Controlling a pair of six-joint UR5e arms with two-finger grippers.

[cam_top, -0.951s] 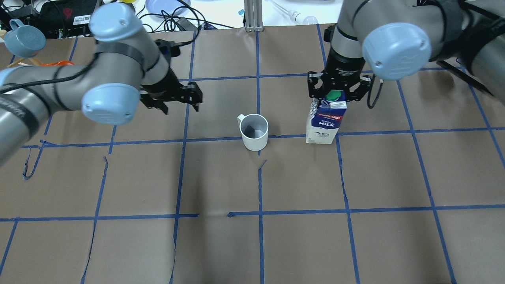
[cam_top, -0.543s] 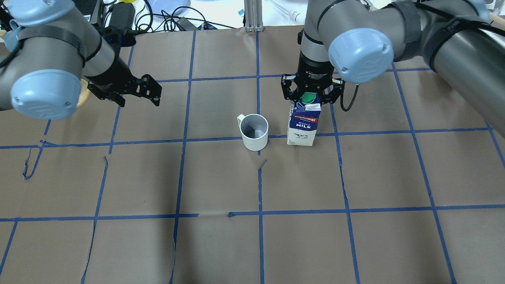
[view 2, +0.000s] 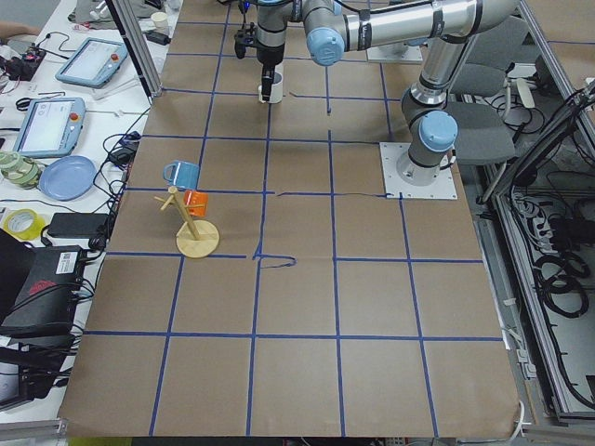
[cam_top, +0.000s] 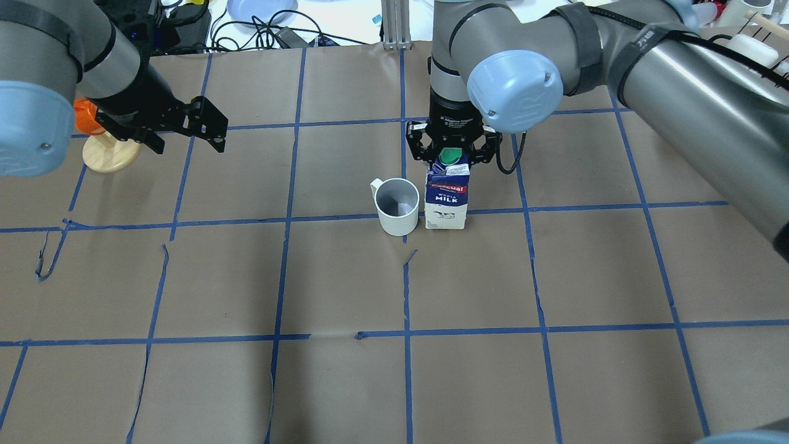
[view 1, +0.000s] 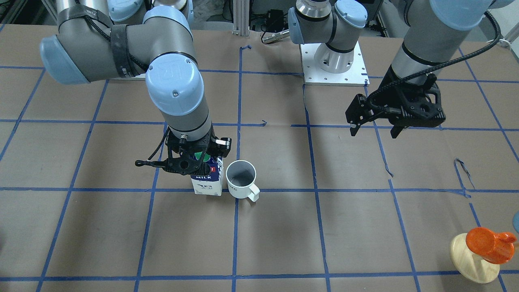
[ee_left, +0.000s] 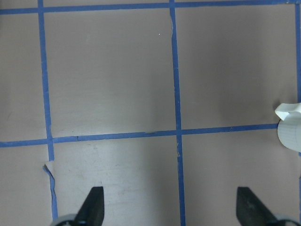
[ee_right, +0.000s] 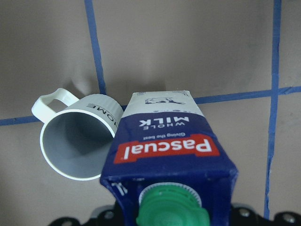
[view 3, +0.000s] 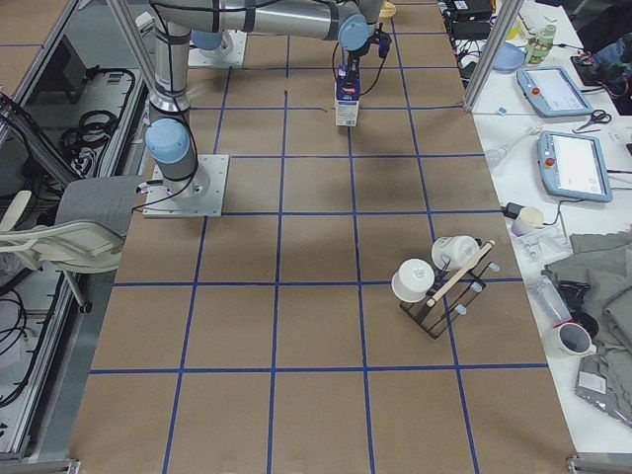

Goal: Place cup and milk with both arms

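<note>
Clamped on the milk (cam_top: 445, 200), the right gripper (cam_top: 452, 154) has brought it centre-frame just beside the cup (cam_top: 397, 206), the empty, open left gripper (cam_top: 190, 142) retreating upper left; release seems next.

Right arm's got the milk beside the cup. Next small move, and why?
Probably open the right gripper and release. The milk stands upright, base seemingly on the table, close beside the cup, so placement looks done. Whether they touch I cannot tell. The left gripper is open, empty and well clear.
</note>
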